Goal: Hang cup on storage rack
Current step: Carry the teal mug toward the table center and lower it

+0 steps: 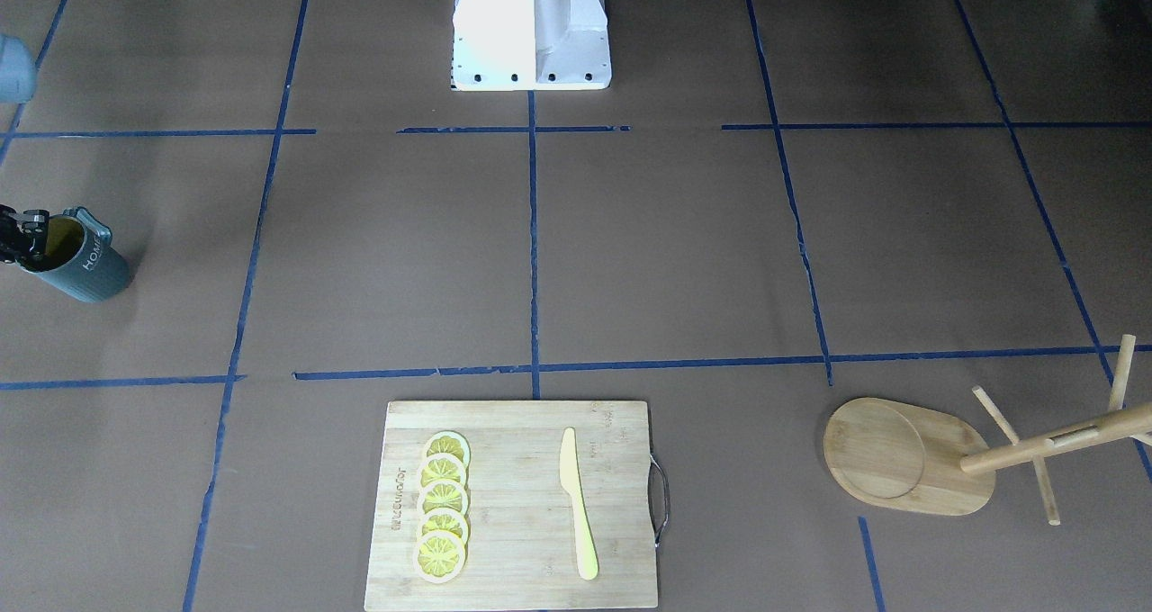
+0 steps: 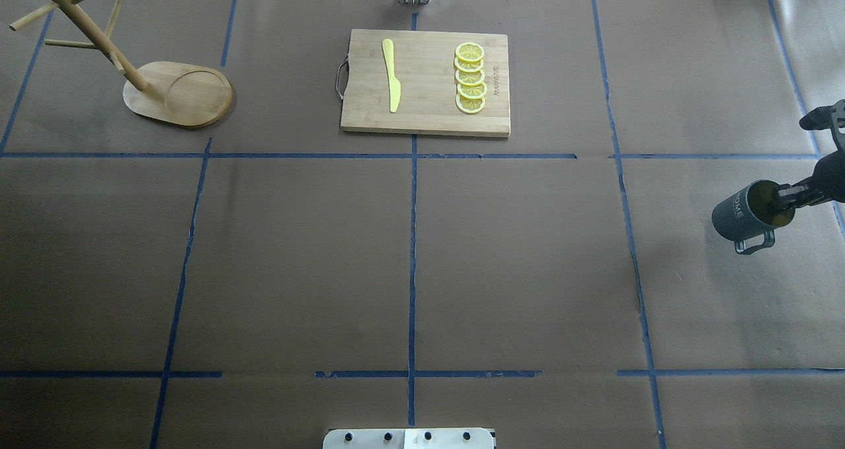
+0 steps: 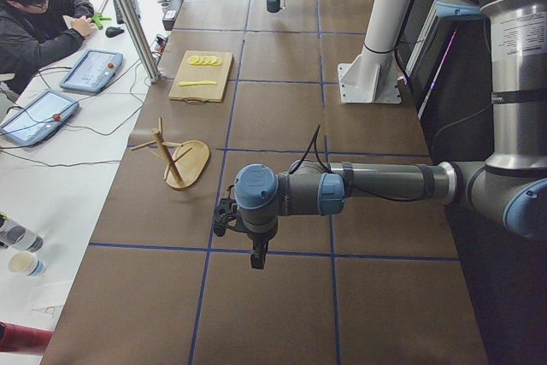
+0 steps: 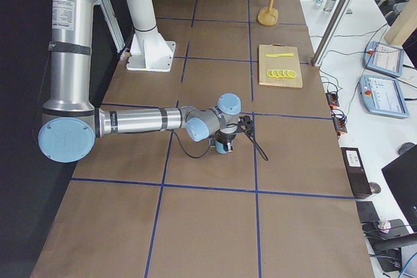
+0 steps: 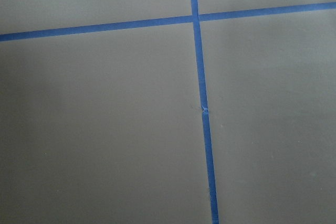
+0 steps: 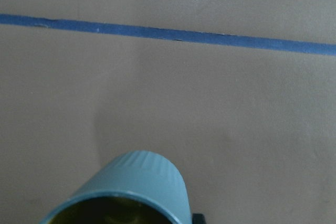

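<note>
My right gripper (image 2: 784,198) is closed on the rim of the cup (image 2: 738,214), with fingertips at the mouth next to the yellow inside. The cup hangs off my fingers at the far right edge of the table (image 2: 528,271) and looks tilted in the overhead view. The white lettering on its side is visible and the loop handle (image 2: 756,243) points back toward my base. In the right wrist view the ribbed body sits directly below the camera with its mouth nearest the lens. I can't tell whether the base is touching the table or is just off it.

The storage rack (image 2: 178,96) stands upright at the far left corner, well apart from the cup and my right gripper, with the whole table width between them. No pegs are loaded.

My left gripper (image 3: 256,259) hangs over bare brown paper on the left side, pointing down. I can't tell whether it is open or closed. The left wrist view shows only paper and blue tape.

A cutting board (image 2: 422,115) lies at the far middle of the table, carrying a row of lemon slices (image 2: 470,79) and a yellow knife (image 2: 391,76).
</note>
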Robot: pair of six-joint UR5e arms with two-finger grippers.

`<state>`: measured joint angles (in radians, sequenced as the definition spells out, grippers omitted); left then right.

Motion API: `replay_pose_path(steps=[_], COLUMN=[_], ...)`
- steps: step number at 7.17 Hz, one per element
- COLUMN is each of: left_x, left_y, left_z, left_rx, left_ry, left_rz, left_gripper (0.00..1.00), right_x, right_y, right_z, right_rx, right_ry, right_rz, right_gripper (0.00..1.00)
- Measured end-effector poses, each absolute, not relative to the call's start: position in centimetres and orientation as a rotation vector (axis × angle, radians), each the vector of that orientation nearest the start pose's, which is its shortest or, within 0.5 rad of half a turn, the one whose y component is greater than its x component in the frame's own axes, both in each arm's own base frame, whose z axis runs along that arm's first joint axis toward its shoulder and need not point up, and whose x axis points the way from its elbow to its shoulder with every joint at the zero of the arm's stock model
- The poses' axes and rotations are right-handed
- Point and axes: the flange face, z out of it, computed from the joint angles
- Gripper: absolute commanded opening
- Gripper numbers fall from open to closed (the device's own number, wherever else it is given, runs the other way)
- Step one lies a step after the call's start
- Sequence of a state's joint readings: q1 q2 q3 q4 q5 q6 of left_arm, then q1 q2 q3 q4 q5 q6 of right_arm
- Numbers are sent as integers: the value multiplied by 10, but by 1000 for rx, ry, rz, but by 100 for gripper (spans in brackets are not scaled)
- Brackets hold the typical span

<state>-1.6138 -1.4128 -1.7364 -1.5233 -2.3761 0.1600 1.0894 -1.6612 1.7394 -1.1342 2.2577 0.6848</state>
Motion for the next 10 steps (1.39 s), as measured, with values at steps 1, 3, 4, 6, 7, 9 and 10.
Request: replay_pose_path(steps=[1,3,4,6,7,9,10], left_x=[-80,-80,-80,-80,-80,-80,-80], left_y=[-419,-419,-419,-419,-419,-419,-419], left_z=[652,652,652,651,651,651,651], left_rx=[44,45,45,45,45,47,46], left_ry=[805,805,805,805,805,805,805], left_rz=[95,95,95,95,95,96,96], left_gripper=[100,100,100,100,100,100,100], right_x=[-163,-199,-231,-300,-333,-404,-440], right_y=[-454,-449,-447,-443,-441,-425,-418], right_z=[548,488,461,407,375,312,281], right_rx=[-6,-109,-152,-180,-178,-192,-199], right_ry=[-863,-924,-937,-898,-861,-813,-795], right_rz=[164,398,475,561,582,611,633], right_gripper=[0,0,0,0,0,0,0])
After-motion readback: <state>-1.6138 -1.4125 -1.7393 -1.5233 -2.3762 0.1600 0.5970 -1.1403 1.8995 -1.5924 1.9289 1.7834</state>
